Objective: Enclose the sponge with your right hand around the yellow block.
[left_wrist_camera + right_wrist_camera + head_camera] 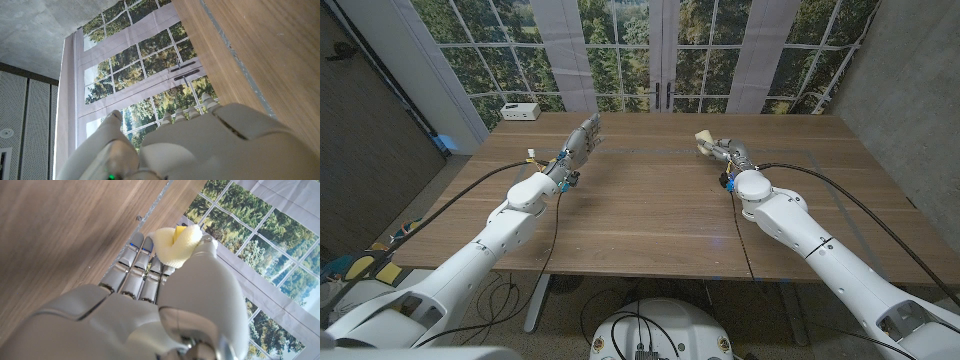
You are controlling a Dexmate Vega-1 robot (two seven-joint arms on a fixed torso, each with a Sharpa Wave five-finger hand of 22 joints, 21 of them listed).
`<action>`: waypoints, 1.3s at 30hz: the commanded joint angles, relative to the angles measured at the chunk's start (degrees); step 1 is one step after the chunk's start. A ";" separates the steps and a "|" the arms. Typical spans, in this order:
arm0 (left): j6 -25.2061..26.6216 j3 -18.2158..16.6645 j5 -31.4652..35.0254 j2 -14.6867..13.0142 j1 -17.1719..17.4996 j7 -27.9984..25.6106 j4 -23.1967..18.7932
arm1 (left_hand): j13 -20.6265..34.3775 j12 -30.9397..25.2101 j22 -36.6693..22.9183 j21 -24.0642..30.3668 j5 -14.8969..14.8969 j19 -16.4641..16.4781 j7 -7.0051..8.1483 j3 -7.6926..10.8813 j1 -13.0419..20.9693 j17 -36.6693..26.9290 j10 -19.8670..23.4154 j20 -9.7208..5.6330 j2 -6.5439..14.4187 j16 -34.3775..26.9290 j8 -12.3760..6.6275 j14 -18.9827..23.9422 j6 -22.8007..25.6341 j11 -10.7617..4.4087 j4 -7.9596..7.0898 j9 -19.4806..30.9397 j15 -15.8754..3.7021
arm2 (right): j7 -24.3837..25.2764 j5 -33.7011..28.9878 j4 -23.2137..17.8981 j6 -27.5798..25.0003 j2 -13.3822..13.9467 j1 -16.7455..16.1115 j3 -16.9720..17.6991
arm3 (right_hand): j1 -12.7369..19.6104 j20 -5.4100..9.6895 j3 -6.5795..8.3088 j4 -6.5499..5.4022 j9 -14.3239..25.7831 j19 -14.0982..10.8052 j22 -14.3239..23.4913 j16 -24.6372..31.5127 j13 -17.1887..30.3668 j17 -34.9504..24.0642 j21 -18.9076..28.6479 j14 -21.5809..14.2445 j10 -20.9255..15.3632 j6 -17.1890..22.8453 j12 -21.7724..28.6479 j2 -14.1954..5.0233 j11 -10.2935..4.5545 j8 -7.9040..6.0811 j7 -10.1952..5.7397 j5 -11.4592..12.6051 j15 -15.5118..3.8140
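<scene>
My right hand is over the far right part of the wooden table and grips a pale cream sponge at its fingertips. In the right wrist view the sponge is folded over a small yellow block, of which just a corner peeks out, and the right hand curls its fingers around the bundle. My left hand reaches out over the far left part of the table with its fingers straight and nothing in it; its back shows in the left wrist view.
A small white box stands at the table's far left corner. Tall windows run behind the table's far edge. Bare wood lies between the two arms.
</scene>
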State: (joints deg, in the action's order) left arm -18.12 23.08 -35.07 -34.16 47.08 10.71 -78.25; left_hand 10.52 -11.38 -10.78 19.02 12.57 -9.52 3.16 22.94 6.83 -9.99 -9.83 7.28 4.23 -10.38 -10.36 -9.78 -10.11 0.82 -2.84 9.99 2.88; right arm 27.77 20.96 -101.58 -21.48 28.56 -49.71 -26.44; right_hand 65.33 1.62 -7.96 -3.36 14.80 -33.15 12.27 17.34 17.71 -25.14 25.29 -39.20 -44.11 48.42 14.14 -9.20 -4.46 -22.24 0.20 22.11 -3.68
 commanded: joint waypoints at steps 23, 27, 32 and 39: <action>0.23 -1.20 -0.26 -1.05 0.16 -0.83 0.30 | 0.17 -0.34 -0.31 -0.35 -0.05 -0.04 0.47 -0.36 0.36 -0.15 -9.52 1.45 0.50 -0.34 -0.16 -8.68 -4.04 0.13 -0.15 0.12 1.85 | -2.44 13.41 3.98 13.16 -1.56 -2.75 6.41 | 2.53 -0.50 0.65 -1.25 2.00 -0.29 -0.13 -0.44 0.59 -0.70 1.10 -0.83 -0.82 16.99 -0.46 -1.16 0.27 -5.09 1.69 -0.97 -6.16; 0.22 -1.42 -0.53 -1.13 0.21 -0.73 0.55 | 0.17 -0.36 -0.31 -0.33 -0.05 0.08 0.44 -0.38 0.36 -0.16 -9.47 1.41 0.51 -0.38 -0.18 -8.53 -4.01 0.12 -0.15 0.13 1.82 | -2.87 14.72 4.50 15.15 -1.99 -3.35 6.96 | 2.60 -0.49 0.75 -1.41 1.93 -0.17 -0.15 -0.43 0.67 -0.82 1.20 -0.94 -0.69 16.89 -0.58 -1.10 0.20 -5.21 1.67 -1.15 -6.21; 0.01 -1.82 -0.97 -1.26 0.53 -0.65 0.93 | 0.17 -0.41 -0.32 -0.45 -0.06 -0.05 0.47 -0.41 0.36 -0.16 -9.33 1.75 0.50 -0.43 -0.22 -8.31 -3.88 0.05 -0.14 0.13 2.04 | -2.22 15.18 3.93 16.33 -1.79 -4.15 7.30 | 2.65 -0.54 0.82 -1.56 1.82 -0.16 -0.16 -0.46 0.71 -0.88 1.33 -1.05 -0.79 16.88 -0.61 -1.05 0.04 -5.32 1.70 -1.30 -6.18; 0.59 -2.20 -1.73 -2.12 1.19 0.10 0.43 | 0.18 -0.56 -0.34 -0.52 -0.06 0.04 0.38 -0.47 0.37 -0.18 -8.89 1.93 0.51 -0.43 -0.26 -8.16 -3.75 0.25 -0.13 0.13 2.39 | -0.38 15.60 2.86 18.15 -2.39 -5.46 7.80 | 2.77 -0.66 0.96 -1.72 1.65 -0.22 -0.18 -0.49 0.68 -1.01 1.54 -1.11 -0.89 16.89 -0.72 -0.99 0.22 -5.47 1.79 -1.52 -6.15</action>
State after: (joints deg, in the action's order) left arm -17.93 21.53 -35.89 -35.48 47.50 10.05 -77.71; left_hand 10.51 -11.67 -10.78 18.62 12.57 -9.21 3.38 22.76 7.06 -9.99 -9.83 9.03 4.46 -10.61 -10.36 -9.78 -9.88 0.82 -3.03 9.99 4.94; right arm 25.72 35.17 -97.71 -6.44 26.73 -53.44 -19.61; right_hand 66.09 1.42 -6.94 -4.85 14.80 -33.37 11.99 17.11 18.23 -25.93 26.57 -39.73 -44.65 48.42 13.48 -8.45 -4.39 -22.24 0.21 20.78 -3.80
